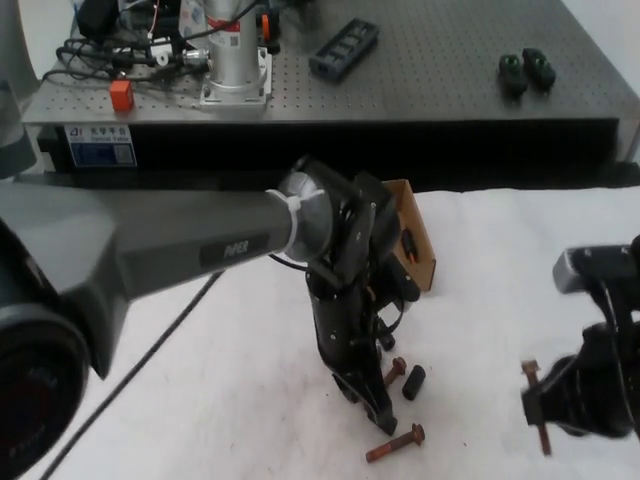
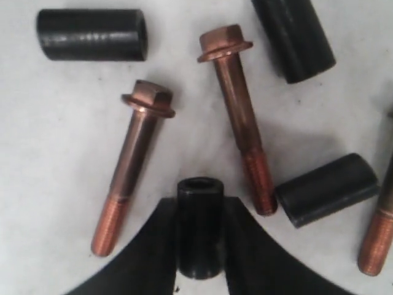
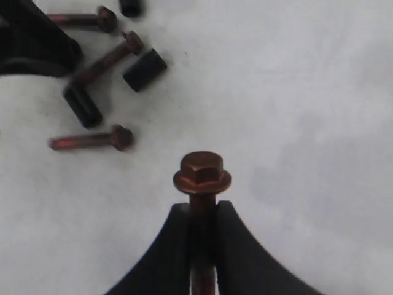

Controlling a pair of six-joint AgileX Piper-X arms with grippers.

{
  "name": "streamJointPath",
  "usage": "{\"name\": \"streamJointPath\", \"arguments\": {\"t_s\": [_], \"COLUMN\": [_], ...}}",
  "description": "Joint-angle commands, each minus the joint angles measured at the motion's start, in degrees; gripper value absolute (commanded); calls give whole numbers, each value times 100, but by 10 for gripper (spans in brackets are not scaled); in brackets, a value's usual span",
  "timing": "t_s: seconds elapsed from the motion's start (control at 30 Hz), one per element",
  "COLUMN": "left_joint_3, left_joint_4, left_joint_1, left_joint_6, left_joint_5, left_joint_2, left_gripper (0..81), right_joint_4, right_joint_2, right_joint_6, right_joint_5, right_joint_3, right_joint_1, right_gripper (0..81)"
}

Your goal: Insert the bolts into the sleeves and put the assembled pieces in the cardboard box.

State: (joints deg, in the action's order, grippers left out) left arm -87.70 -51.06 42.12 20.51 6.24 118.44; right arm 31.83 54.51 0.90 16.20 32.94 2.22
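Left gripper (image 2: pixel 200 212): closed on 1 black sleeve (image 2: pixel 199 190), lower centre of the high view.
Right gripper (image 3: pixel 202 212): clamped on 1 copper bolt (image 3: pixel 201 175) by its shank, lower right.
Handling: both probably rigid, light and smooth; hold mid-length, leaving the bore clear.
Cardboard box (image 1: pixel 415 235): centre.

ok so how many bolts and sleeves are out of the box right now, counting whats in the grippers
bolts: 4 (3 loose on the cloth, 1 in the right gripper)
sleeves: 4 (3 loose, 1 in the left gripper)
total: 8
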Motion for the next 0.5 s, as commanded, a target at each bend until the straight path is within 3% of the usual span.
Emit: {"name": "streamJointPath", "arguments": {"t_s": [0.0, 0.13, 0.37, 0.47], "left_joint_3": [-80, 792, 3721, 4419], "left_joint_4": [67, 999, 5215, 6325], "left_joint_1": [-47, -187, -163, -163], "left_joint_6": [-416, -1308, -2337, -2804], "left_joint_5": [23, 724, 2799, 2959], "left_joint_2": [-680, -1742, -3759, -4299], "left_gripper": [7, 7, 7, 7], "right_joint_4": [-83, -1800, -4363, -4764], "right_joint_2": [-30, -466, -506, -432], "right_joint_6": [-323, -1419, -3175, -3406], "right_joint_5": [554, 903, 1576, 1573], "right_joint_3": [53, -30, -196, -196], "right_joint_1": [-22, 112, 514, 738], "right_gripper": [33, 33, 33, 33]}}
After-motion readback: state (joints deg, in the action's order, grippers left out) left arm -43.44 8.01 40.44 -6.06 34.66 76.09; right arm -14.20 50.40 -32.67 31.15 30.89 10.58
